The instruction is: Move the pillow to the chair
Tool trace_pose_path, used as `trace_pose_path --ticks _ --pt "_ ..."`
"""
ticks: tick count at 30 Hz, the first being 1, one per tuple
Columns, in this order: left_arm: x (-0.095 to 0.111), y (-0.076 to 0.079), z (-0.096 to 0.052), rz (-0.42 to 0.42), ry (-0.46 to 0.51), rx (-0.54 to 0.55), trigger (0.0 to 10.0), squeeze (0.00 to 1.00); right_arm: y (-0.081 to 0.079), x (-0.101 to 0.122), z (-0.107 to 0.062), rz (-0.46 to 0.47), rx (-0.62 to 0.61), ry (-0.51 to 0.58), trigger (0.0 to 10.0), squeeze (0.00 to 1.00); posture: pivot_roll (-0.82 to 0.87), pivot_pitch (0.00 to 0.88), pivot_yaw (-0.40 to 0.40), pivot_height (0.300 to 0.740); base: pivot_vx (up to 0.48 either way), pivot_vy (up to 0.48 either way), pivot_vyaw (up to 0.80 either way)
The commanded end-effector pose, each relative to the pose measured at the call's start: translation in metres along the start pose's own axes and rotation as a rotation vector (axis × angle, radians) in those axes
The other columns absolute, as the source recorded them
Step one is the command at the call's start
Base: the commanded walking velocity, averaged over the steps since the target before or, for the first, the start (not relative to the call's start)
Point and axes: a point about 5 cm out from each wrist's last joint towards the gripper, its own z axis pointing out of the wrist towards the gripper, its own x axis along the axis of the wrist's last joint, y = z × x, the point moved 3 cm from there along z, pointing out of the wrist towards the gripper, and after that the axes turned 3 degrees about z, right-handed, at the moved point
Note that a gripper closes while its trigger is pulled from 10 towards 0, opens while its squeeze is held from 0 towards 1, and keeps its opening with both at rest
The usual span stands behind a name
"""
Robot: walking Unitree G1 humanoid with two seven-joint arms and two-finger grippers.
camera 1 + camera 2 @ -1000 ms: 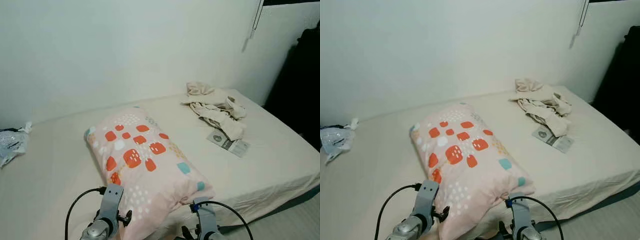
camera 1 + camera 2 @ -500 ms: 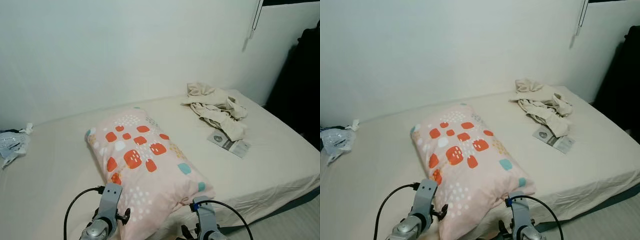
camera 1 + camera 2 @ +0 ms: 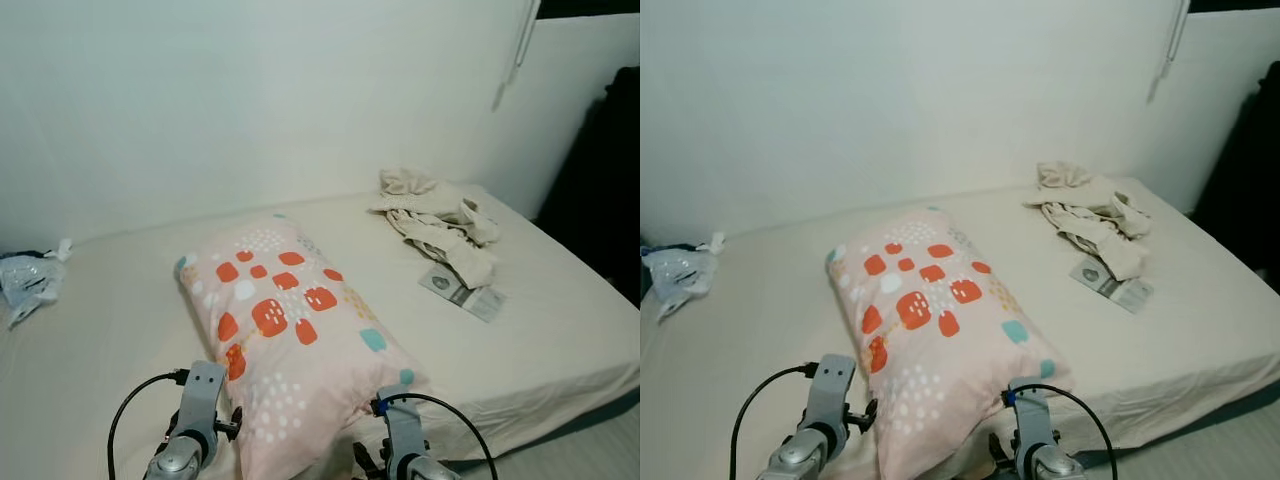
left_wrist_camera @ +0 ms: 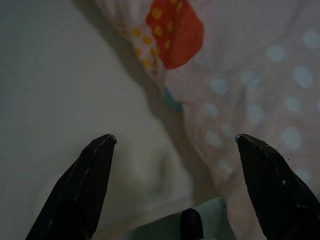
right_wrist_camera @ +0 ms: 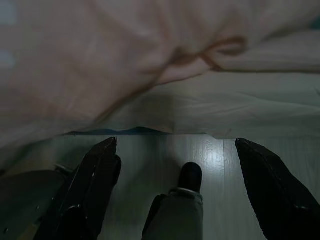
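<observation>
The pillow, pale pink with red, white and teal patches, lies lengthways on the bed, its near end over the front edge. My left arm reaches up beside the pillow's near left corner, my right arm beside its near right corner. In the left wrist view the left gripper is open, with the pillow just ahead over the sheet. In the right wrist view the right gripper is open below the pillow's underside, with the floor beneath.
A heap of beige clothes and a printed leaflet lie at the bed's far right. A crumpled plastic bag sits at the far left by the wall. Something dark stands right of the bed.
The view has shifted slightly. Both arms sit a little higher in the picture, the left one further left. The pillow lies where it was.
</observation>
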Motion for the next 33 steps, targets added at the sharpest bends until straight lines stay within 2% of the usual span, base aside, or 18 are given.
trace_pose_path --ticks 1,6,9,14,16,18,20,22,24,26,27,28,32,33 --pt "-0.002 -0.006 -0.001 0.002 -0.003 0.017 10.0 0.0 -0.003 0.002 0.001 -0.02 0.009 0.004 10.0 0.0 0.04 0.0 -0.04 0.74 0.0 0.0 0.0" --pt "-0.005 0.003 -0.003 0.047 -0.012 -0.035 10.0 0.0 -0.001 -0.003 0.0 -0.02 -0.002 -0.001 10.0 0.0 0.04 0.0 -0.047 0.74 0.0 0.0 0.0" --pt "-0.004 -0.002 -0.002 0.041 -0.013 -0.037 10.0 0.0 0.001 -0.006 -0.002 -0.031 -0.004 -0.004 10.0 0.0 0.04 0.0 -0.059 0.74 0.0 0.0 0.0" --pt "0.002 -0.013 -0.002 0.074 0.01 -0.043 10.0 0.0 0.002 -0.01 -0.003 -0.023 0.008 0.004 10.0 0.0 0.04 0.0 -0.055 0.74 0.0 0.0 0.0" --pt "-0.001 -0.013 -0.003 0.104 -0.004 -0.055 10.0 0.0 0.0 -0.011 -0.004 -0.02 0.017 0.01 10.0 0.0 0.04 0.0 -0.049 0.74 0.0 0.0 0.0" --pt "-0.008 -0.007 -0.006 0.159 -0.019 -0.101 10.0 0.0 -0.003 -0.012 -0.004 -0.018 0.024 0.019 10.0 0.0 0.04 0.0 -0.039 0.74 0.0 0.0 0.0" --pt "-0.012 -0.002 -0.008 0.177 -0.025 -0.128 10.0 0.0 -0.004 -0.014 -0.004 -0.016 0.025 0.024 10.0 0.0 0.03 0.0 -0.02 0.74 0.0 0.0 0.0" --pt "-0.022 0.013 -0.014 0.218 -0.031 -0.201 10.0 0.0 -0.006 -0.018 -0.006 -0.013 0.025 0.04 10.0 0.0 0.01 0.0 0.005 0.74 0.0 0.0 0.0" --pt "-0.029 0.026 -0.019 0.204 -0.03 -0.234 10.0 0.0 -0.003 -0.022 -0.009 -0.038 0.013 0.062 10.0 0.0 -0.04 0.018 0.032 0.74 0.0 0.0 0.0" --pt "-0.03 0.03 -0.021 0.199 -0.028 -0.246 10.0 0.0 0.0 -0.025 -0.011 -0.038 0.005 0.067 10.0 0.0 -0.05 0.021 0.032 0.74 0.0 0.0 0.0" --pt "-0.028 0.041 -0.023 0.197 0.0 -0.283 10.0 0.0 0.008 -0.026 -0.016 -0.026 -0.014 0.109 10.0 0.0 -0.09 0.04 0.055 0.74 0.0 0.0 0.0" --pt "-0.026 0.046 -0.023 0.19 0.009 -0.292 10.0 0.0 0.013 -0.026 -0.019 -0.012 -0.026 0.128 10.0 0.0 -0.09 0.04 0.055 0.74 0.0 0.0 0.0" --pt "-0.026 0.052 -0.023 0.193 0.008 -0.303 10.0 0.0 0.019 -0.029 -0.022 -0.009 -0.035 0.129 10.0 0.0 -0.11 0.063 0.058 0.74 0.0 0.0 0.0" --pt "-0.022 0.061 -0.021 0.213 0.01 -0.321 10.0 0.0 0.03 -0.037 -0.029 -0.004 -0.063 0.135 10.0 0.0 -0.15 0.076 0.069 0.74 0.0 0.0 0.0"
